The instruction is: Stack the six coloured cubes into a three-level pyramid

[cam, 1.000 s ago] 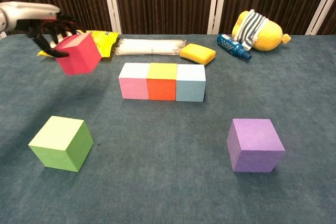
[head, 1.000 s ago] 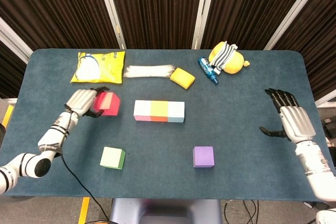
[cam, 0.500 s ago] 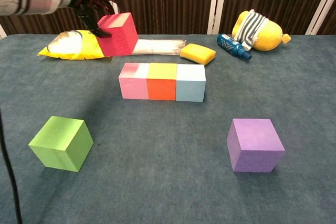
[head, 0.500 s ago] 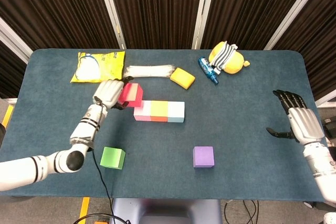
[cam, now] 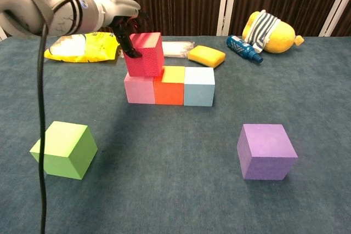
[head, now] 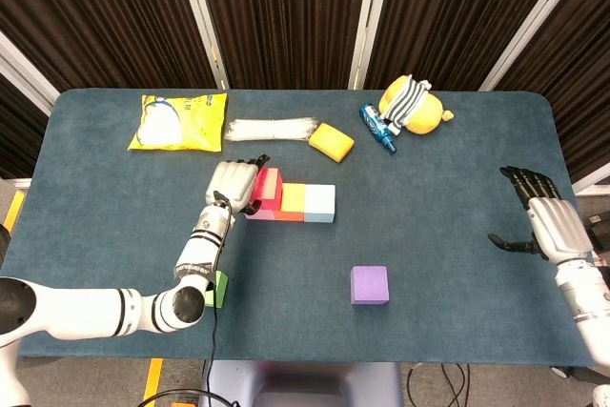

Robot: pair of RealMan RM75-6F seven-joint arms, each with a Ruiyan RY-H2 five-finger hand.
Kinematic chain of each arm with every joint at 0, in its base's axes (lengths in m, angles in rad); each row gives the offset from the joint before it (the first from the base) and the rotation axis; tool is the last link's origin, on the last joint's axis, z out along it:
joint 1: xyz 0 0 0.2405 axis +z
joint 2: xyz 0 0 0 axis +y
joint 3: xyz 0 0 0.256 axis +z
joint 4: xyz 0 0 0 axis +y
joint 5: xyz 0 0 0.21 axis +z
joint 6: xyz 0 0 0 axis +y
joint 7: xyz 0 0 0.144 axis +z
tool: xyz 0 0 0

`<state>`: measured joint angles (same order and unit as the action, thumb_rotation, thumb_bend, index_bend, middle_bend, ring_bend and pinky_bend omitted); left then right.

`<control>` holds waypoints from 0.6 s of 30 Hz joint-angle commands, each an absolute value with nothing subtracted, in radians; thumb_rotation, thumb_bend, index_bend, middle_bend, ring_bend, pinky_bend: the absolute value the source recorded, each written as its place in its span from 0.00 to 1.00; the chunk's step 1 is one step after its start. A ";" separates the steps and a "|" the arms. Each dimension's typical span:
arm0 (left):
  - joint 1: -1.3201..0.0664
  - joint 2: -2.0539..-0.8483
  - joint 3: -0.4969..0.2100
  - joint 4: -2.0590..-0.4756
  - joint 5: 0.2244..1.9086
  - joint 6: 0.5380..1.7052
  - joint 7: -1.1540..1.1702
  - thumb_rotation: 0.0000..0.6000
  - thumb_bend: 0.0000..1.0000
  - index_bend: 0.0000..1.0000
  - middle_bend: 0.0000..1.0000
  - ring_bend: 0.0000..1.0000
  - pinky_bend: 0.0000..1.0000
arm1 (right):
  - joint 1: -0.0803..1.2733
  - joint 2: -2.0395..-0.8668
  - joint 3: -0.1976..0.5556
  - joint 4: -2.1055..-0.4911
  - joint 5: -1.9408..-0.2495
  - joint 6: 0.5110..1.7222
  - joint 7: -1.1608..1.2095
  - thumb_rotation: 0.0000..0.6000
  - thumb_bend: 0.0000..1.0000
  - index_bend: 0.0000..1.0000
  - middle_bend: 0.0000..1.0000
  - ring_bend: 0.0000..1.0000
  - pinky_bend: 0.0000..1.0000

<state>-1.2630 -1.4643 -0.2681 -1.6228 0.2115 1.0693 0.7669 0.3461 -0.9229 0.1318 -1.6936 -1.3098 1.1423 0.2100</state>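
Observation:
My left hand [head: 233,183] grips a red cube [cam: 145,54] from its left side. The cube sits at the top of the pink cube [cam: 139,89] and reaches slightly over the seam with the orange cube [cam: 169,86]; I cannot tell whether it rests there. A light blue cube [cam: 199,86] ends that row on the right. Nearer the front lie a green cube [cam: 64,149] on the left and a purple cube [cam: 267,151] on the right. In the head view my left arm hides most of the green cube [head: 220,289]. My right hand [head: 543,226] hovers open by the table's right edge, holding nothing.
Along the back of the table lie a yellow bag [head: 178,121], a white bundle [head: 272,129], a yellow sponge [head: 331,141], a blue bottle [head: 376,125] and a striped yellow plush toy [head: 412,107]. A black cable [cam: 41,108] hangs from my left arm.
My left hand has carried the red cube rightwards from the table's left side to above the pink cube. My right hand has drifted slightly outwards to the right.

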 commanded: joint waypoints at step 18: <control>-1.292 -1.548 -0.295 -1.543 0.161 1.112 0.840 1.00 0.38 0.10 0.27 0.25 0.31 | 0.337 -0.920 0.137 -1.682 -1.314 1.134 0.228 1.00 0.29 0.08 0.15 0.00 0.02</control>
